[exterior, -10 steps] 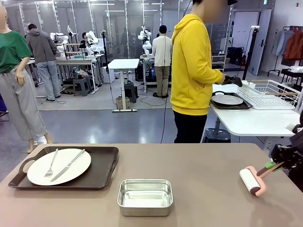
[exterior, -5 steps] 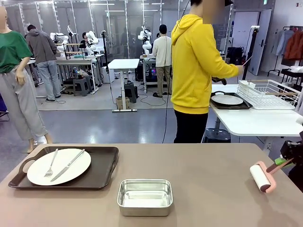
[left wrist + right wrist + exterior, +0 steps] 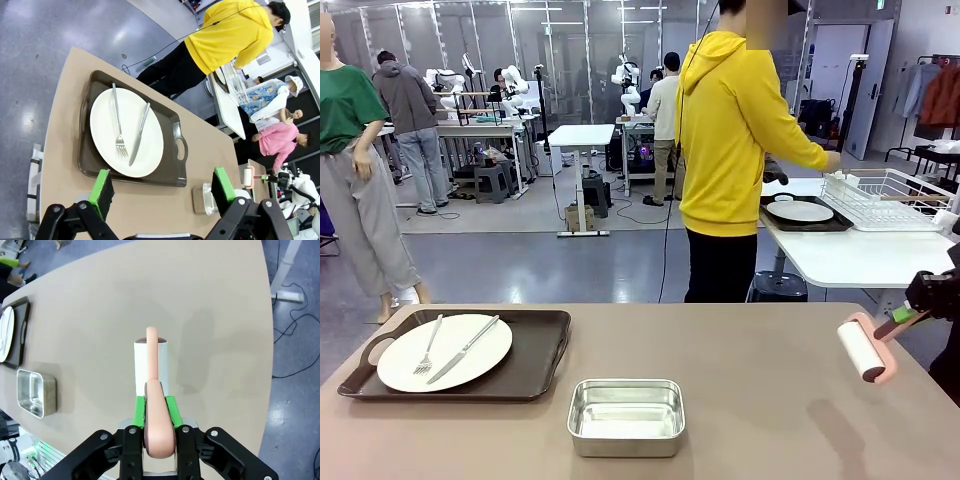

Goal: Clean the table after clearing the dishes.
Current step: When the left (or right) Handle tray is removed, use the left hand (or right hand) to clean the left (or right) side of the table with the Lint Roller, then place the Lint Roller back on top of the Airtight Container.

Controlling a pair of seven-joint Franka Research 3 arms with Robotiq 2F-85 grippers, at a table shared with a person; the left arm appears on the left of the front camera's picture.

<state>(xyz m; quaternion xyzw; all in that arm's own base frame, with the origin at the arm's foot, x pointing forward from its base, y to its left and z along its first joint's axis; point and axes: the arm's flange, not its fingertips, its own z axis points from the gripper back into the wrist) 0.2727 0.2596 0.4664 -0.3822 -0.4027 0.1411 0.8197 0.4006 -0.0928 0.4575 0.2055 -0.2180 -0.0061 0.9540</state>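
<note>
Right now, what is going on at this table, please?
The right gripper is shut on the handle of a lint roller, held low over the right end of the table. The left gripper is open above a tray that carries a plate, fork and knife. A steel pan sits near the middle. A person in yellow stands at a white table behind, reaching toward a rack beside a second tray.

Two plates (image 3: pixel 480 365) (image 3: pixel 800 211), two trays (image 3: pixel 545 345) (image 3: pixel 835 226) — one pan (image 3: pixel 625 416)
</note>
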